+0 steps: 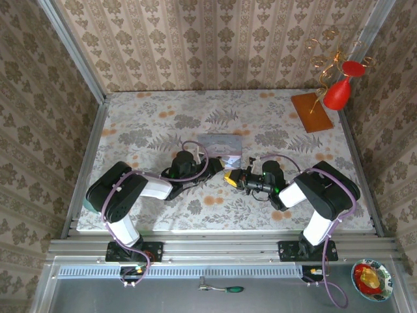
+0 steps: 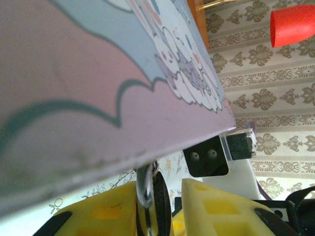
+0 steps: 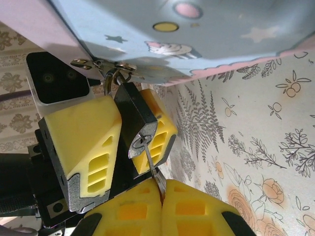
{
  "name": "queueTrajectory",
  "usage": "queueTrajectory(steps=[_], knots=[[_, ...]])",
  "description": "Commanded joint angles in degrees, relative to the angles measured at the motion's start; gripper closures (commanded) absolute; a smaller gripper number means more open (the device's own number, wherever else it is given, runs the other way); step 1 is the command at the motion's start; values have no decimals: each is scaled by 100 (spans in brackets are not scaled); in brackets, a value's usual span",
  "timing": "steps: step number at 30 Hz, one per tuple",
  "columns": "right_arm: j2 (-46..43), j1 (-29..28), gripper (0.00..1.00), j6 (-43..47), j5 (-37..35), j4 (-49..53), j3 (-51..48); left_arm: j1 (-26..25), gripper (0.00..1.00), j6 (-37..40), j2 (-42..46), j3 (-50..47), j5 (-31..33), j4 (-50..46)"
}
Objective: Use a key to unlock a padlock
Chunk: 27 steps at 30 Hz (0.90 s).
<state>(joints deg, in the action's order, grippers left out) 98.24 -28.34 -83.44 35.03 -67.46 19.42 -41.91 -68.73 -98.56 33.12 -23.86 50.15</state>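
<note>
Right claw (image 3: 160, 188) sits at 6 o'clock in its own wrist view, pads pressed together and pinching the key (image 3: 151, 161) by its head. Left claw (image 3: 129, 110) looks still slightly open around the padlock (image 3: 132, 115), one yellow pad just off its flank, the other behind it. Floral table (image 3: 256, 147): bare patterned cloth from 2 to 5 o'clock of the lock. Pale blue cartoon tin (image 3: 221, 34) overhangs at 12 o'clock, its lower edge close over both claws. Padlock hangs off the tin's hasp (image 3: 110, 66) at 11 o'clock, shackle threaded through and not sprung as far as I can tell. Key blade runs from the pads up toward 11 o'clock, tip at or in the keyhole (image 3: 141, 141); depth not readable. Judgement: the step in hand is seating and turning. Line the blade with the keyway before any twist, push along the blade, roll the wrist only, and let the left claw take the torque. A thin blade may bend or skate out if the pinch slips. Tin edge above and left fingers at 9 and 3 o'clock crowd the lock, so retreat lies toward 6 o'clock. In the top view the wooden stand (image 1: 311, 111) sits at 1 o'clock, well apart.
</note>
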Motion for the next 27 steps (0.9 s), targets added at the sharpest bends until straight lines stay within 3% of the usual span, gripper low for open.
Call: queueTrajectory(steps=[1, 13, 16, 27], knots=[[-135, -127, 100, 203, -61, -206, 18, -19, 73, 88, -109, 34, -277, 85], [-47, 25, 100, 165, -169, -303, -25, -126, 86, -23, -45, -47, -297, 271], [140, 65, 100, -118, -223, -698, -28, -230, 87, -176, -67, -99, -245, 550], [-9, 74, 100, -480, -508, -711, 32, -566, 93, -952, -363, -260, 106, 1804]])
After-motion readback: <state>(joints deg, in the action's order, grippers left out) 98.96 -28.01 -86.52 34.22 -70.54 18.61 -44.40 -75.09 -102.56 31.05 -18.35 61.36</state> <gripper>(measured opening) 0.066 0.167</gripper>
